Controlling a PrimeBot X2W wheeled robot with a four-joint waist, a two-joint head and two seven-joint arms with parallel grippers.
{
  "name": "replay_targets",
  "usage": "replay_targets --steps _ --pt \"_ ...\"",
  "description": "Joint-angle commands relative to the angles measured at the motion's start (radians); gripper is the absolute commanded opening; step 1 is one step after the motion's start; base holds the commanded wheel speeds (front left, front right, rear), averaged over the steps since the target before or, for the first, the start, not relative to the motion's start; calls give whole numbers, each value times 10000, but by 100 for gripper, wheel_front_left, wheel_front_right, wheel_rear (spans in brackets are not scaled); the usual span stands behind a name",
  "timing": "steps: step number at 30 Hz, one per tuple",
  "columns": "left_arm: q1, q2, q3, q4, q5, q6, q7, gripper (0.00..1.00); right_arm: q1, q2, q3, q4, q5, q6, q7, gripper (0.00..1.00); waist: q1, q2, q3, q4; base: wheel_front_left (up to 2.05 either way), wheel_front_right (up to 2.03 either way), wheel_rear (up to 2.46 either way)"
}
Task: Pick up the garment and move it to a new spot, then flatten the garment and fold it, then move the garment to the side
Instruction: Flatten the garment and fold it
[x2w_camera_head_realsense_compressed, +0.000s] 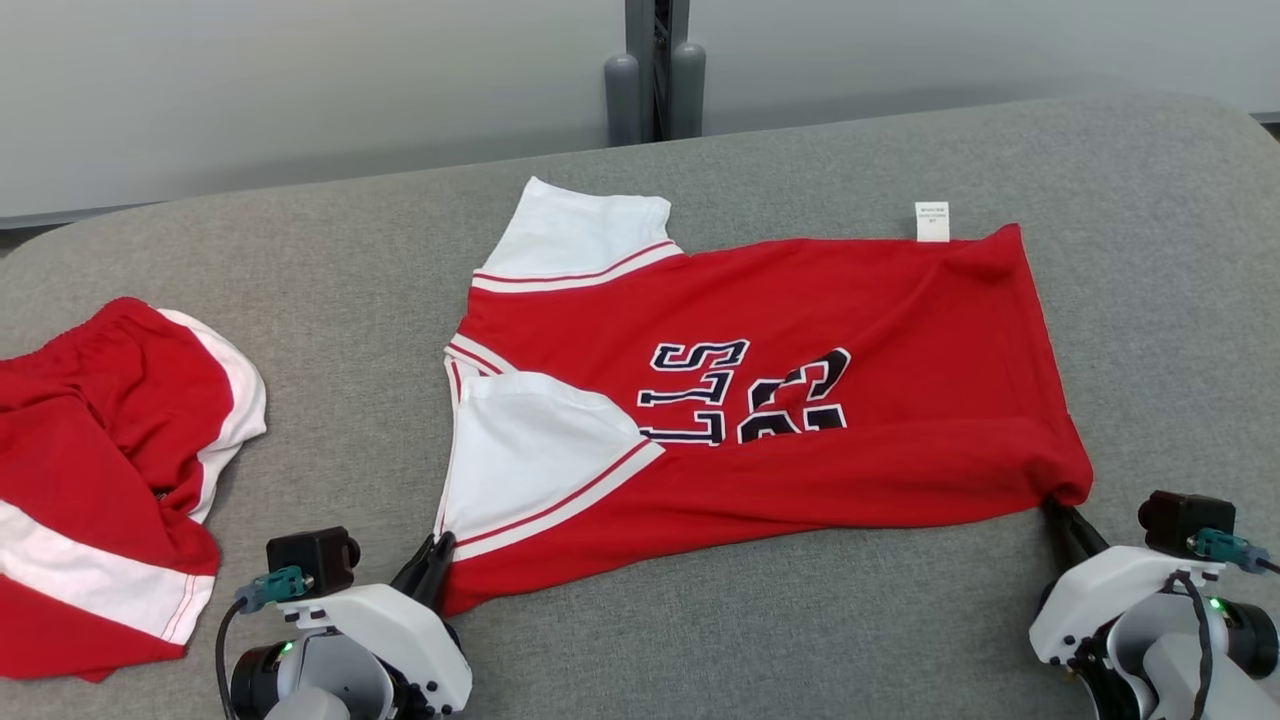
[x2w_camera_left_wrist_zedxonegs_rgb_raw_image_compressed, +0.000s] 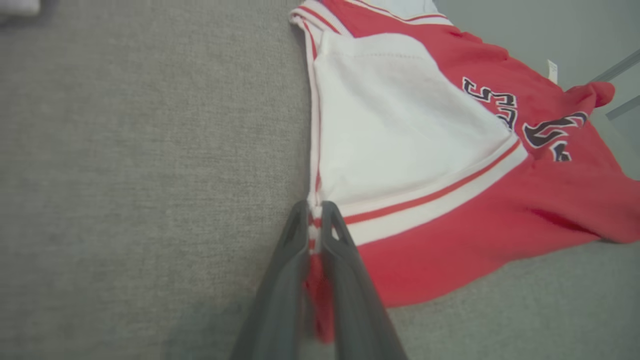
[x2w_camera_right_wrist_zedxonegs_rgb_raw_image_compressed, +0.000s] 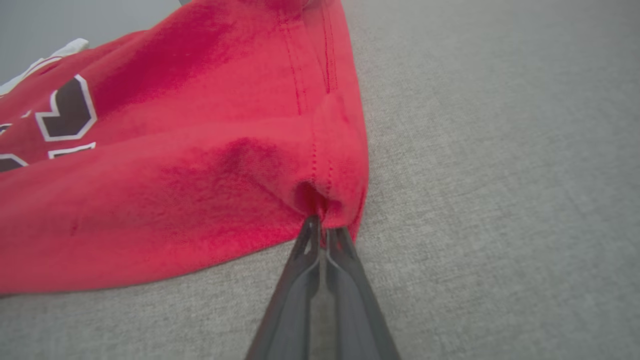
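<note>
The left gripper is pinching, jaws narrow, the near sleeve seam of the one red short-sleeved jersey with white sleeves. The right gripper is clamping its near hem corner. The jersey is lying flat on the grey fabric bench, long axis running left-right, collar pointing left. One crumpled red-and-white garment is lying apart at the left.

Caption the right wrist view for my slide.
Right gripper pinches the red jersey by a hem corner on a grey fabric surface.
</note>
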Motion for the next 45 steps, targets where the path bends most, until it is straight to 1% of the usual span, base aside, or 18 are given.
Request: replay_targets --steps 1,6,10,13,18,23,26,28,29,34,36,37,38,39,40,41,45 --pt "2 157 53 -18 -35 9 -61 0 143 -169 228 83 231 -3 -7 0 0 0 -71 55 0 0 0" --pt "526 288 168 -551 -82 194 -210 0 454 -664 1067 -307 766 -3 -7 0 0 0 -256 234 0 0 0" --pt "1047 352 188 -1242 -68 446 -146 0 678 -1002 1596 -633 1160 -3 -7 0 0 0 -314 503 0 0 0" --pt "1440 348 135 -1947 -27 671 -38 0 934 -1422 1993 -827 1503 -4 7 0 0 0 -307 777 0 0 0" --pt "2146 302 -39 -3050 -48 996 280 0 1472 -2210 2291 -1131 2027 -18 50 0 0 0 -290 1087 0 0 0" --pt "2702 372 -203 -3798 52 1247 493 0 2065 -2817 2440 -1545 2354 -30 378 0 0 0 -296 1132 0 0 0" --pt "2868 388 -283 -4003 60 1290 574 0 2294 -2953 2469 -1769 2485 -30 515 0 0 0 -309 1105 0 0 0" --pt "3083 426 -380 -4214 86 1311 651 0 2665 -3149 2446 -2155 2648 -30 747 0 0 0 -324 1042 0 0 0" --pt "3083 426 -380 -4214 86 1311 651 0 2665 -3149 2446 -2155 2648 -30 747 0 0 0 -324 1042 0 0 0" --pt "3271 520 -426 -4383 168 1473 736 0 3193 -3242 2455 -2966 2876 -30 1387 0 0 0 -321 850 0 0 0" --pt "3300 558 -445 -4391 226 1545 766 0 3281 -3264 2267 -3186 2932 -29 1448 0 0 0 -312 794 0 0 0" --pt "3286 568 -447 -4400 265 1599 753 7 3319 -3262 2199 -3270 2912 -29 1488 47 0 0 -316 775 0 0 0" --pt "3272 581 -442 -4409 317 1654 719 34 3346 -3242 2114 -3365 2892 -29 1465 100 0 0 -321 757 0 0 0" --pt "3252 595 -425 -4410 357 1717 698 47 3362 -3222 1971 -3454 2917 -29 1407 100 0 0 -335 741 0 0 0" --pt "3235 594 -403 -4425 409 1767 672 95 3390 -3249 1831 -3538 2887 -27 1341 100 0 0 -354 732 0 0 0" --pt "3209 581 -372 -4468 429 1825 599 100 3385 -3266 1696 -3625 2810 -20 1288 100 0 0 -383 724 0 0 0" --pt "3157 699 -127 -4723 472 1986 355 100 3391 -3330 956 -3890 2412 -3 791 100 0 0 -554 688 0 0 0"
